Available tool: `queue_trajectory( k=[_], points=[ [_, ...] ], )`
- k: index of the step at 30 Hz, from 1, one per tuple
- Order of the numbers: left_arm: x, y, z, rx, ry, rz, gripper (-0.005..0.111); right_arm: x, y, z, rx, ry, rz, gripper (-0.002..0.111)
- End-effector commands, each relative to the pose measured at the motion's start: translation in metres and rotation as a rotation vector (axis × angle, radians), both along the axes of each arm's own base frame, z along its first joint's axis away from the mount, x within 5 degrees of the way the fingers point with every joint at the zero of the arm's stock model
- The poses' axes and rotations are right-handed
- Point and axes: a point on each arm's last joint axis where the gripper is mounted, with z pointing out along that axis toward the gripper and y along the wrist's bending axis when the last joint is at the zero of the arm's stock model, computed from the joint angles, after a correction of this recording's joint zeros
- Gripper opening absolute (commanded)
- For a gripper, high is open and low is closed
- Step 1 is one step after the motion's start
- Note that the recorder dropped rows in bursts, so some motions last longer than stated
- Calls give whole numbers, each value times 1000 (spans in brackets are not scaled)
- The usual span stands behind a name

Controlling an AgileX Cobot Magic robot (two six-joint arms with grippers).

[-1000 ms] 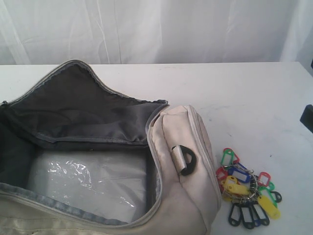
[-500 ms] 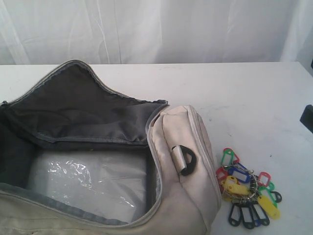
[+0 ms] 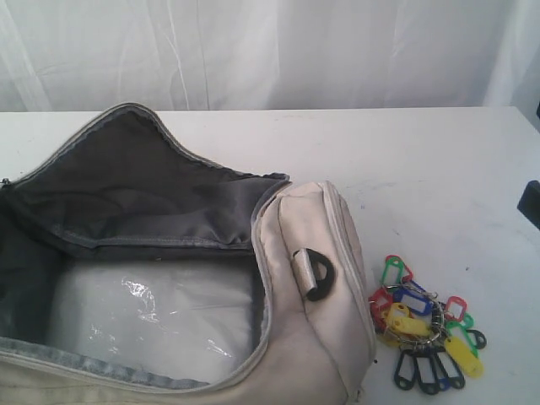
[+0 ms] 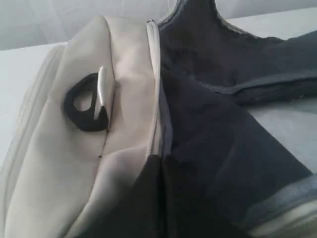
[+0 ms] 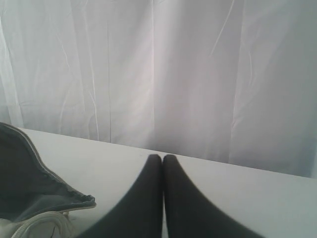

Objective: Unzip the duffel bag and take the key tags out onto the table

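The cream duffel bag [image 3: 312, 337] lies unzipped on the white table [image 3: 422, 169], its dark grey lining [image 3: 143, 194] showing. The key tags [image 3: 426, 329], a bunch of red, green, blue, yellow and black ones on a ring, rest on the table just right of the bag's end. My left gripper [image 4: 161, 159] is shut, and the bag's zipper rim [image 4: 154, 99] runs straight into its tips, beside the black D-ring [image 4: 84, 101]. That gripper is out of the exterior view. Over the bare table my right gripper [image 5: 162, 157] is shut with nothing in it.
A sheet of clear plastic [image 3: 160, 312] lies in the bag's bottom. A white curtain [image 3: 270, 51] hangs behind the table's far edge. A dark piece of arm [image 3: 531, 202] shows at the right edge.
The bag's near rim and its end with the D-ring have sunk and shifted slightly left. The key tags have not moved.
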Motion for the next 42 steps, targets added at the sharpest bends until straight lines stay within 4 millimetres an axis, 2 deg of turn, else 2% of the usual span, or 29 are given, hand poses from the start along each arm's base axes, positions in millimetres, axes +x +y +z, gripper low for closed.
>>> queue_trajectory(
  k=[1, 7, 13, 22, 42],
  points=[
    [-3, -1, -9, 19, 84, -19, 0, 1, -1, 0, -3, -5, -13, 0],
    [-3, 0, -10, -90, 104, 24, 0, 1, -1, 0, -3, -5, -13, 0],
    [-2, 5, -11, -78, 113, 86, 0, 1, -1, 0, -3, -5, -13, 0],
    [-2, 8, -11, -5, 101, 90, 0, 1, -1, 0, -3, -5, -13, 0],
    [-2, 7, -11, 4, 100, 84, 0, 1, -1, 0, -3, -5, -13, 0]
  ],
)
